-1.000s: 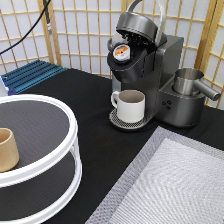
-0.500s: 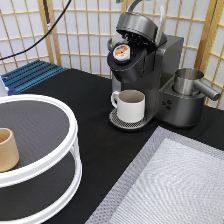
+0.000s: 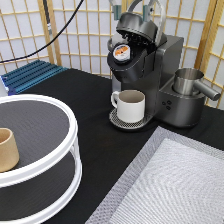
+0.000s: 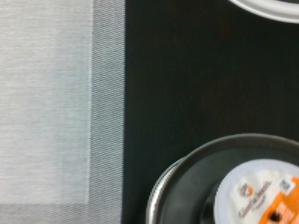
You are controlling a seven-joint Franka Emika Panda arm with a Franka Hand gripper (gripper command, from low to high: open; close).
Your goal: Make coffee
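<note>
The coffee pod (image 3: 120,51), white with an orange-and-white foil top, sits in the open holder of the dark grey coffee machine (image 3: 162,70). The machine's lid (image 3: 137,25) is raised. The wrist view shows the pod (image 4: 270,192) from above in its round dark holder. A white handled mug (image 3: 131,106) stands upright on the machine's drip tray. My gripper (image 3: 132,7) is at the exterior view's top edge, just above the raised lid. Only its two fingers show; they stand apart and hold nothing.
A white two-tier round rack (image 3: 60,107) fills the exterior view's left, with a tan handleless cup (image 3: 7,149) on its upper tier. A grey woven mat (image 3: 175,185) lies at the bottom right. A steel pitcher (image 3: 189,81) sits on the machine's right. A blue rack (image 3: 30,75) is at the far left.
The gripper's fingers have come down into the exterior view at its top edge. The pod, mug and machine have not moved.
</note>
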